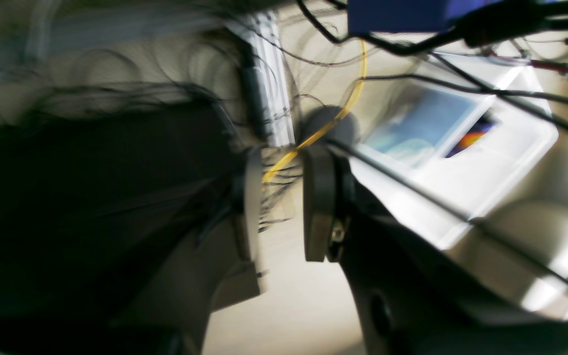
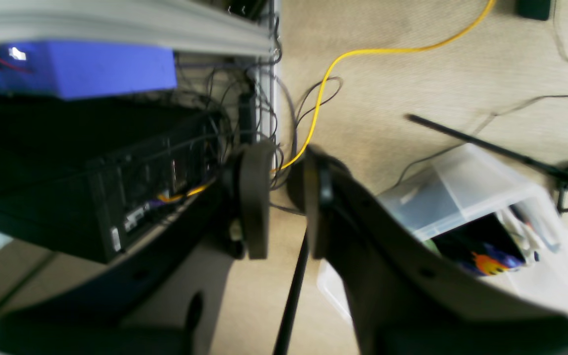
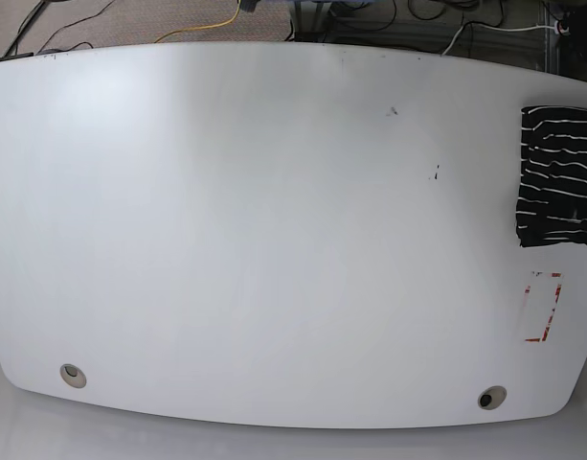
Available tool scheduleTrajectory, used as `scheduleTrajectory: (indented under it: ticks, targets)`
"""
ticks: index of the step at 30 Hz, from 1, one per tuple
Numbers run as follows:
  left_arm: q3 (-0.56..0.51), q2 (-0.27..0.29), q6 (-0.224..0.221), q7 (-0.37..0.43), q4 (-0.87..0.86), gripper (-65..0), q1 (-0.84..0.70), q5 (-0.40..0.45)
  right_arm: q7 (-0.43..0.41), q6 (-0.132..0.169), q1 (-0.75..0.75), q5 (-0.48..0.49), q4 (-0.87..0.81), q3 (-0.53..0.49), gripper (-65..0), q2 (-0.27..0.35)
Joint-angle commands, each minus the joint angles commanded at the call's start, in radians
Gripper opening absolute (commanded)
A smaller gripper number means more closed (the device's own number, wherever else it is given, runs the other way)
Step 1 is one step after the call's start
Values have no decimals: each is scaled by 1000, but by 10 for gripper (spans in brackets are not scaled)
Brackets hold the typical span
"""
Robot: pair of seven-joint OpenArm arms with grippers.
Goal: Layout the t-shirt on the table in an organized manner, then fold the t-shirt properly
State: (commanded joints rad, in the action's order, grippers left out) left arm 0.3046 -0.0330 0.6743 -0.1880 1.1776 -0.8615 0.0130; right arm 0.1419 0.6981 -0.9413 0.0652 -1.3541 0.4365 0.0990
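The t-shirt [image 3: 558,177], black with thin white stripes, lies folded into a compact rectangle at the far right edge of the white table [image 3: 274,220], running out of frame. Neither arm appears in the base view. In the left wrist view, which is blurred, my left gripper [image 1: 284,207] is open, and only floor and cables show between its fingers. My right gripper [image 2: 286,207] is also open and holds nothing, hanging over the floor and cables. No cloth appears in either wrist view.
A red rectangular mark [image 3: 542,307] sits below the shirt. Two round metal holes [image 3: 73,375] [image 3: 490,397] lie near the table's front edge. Off the table are a clear plastic bin [image 2: 486,217], a yellow cable [image 2: 363,52] and a black computer case [image 2: 91,172].
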Motion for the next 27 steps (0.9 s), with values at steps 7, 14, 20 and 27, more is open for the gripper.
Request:
scheduleTrajectory:
  ticks: [7,14,20,27]
  targets:
    - [-5,-20,-46,17,-298,-517,184,0,-126,0,132,-54,275,-91,-534,32]
    - [-5,-28,-130,101,-506,-517,331,40,-178,0,273,-54,499,-152,-534,55]
    - [-5,-48,-256,189,-703,-517,457,98,-215,0,385,-55,655,-203,-534,57]
    - [-5,-64,-430,247,-890,-515,588,166,-215,-68,514,-55,795,-245,-534,57]
